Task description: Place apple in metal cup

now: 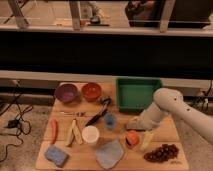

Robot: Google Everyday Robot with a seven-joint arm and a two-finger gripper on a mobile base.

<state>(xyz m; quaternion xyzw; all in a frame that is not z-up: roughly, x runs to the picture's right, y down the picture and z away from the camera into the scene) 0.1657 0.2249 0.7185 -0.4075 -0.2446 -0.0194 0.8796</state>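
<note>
The hand point(132, 126) hangs over the desk point(80, 156), just in front of the tray point(139, 93). The apple point(132, 138) lies close before the hand, the grapes point(161, 153) further to its front right, a small cup point(110, 120) near on its left.
</note>
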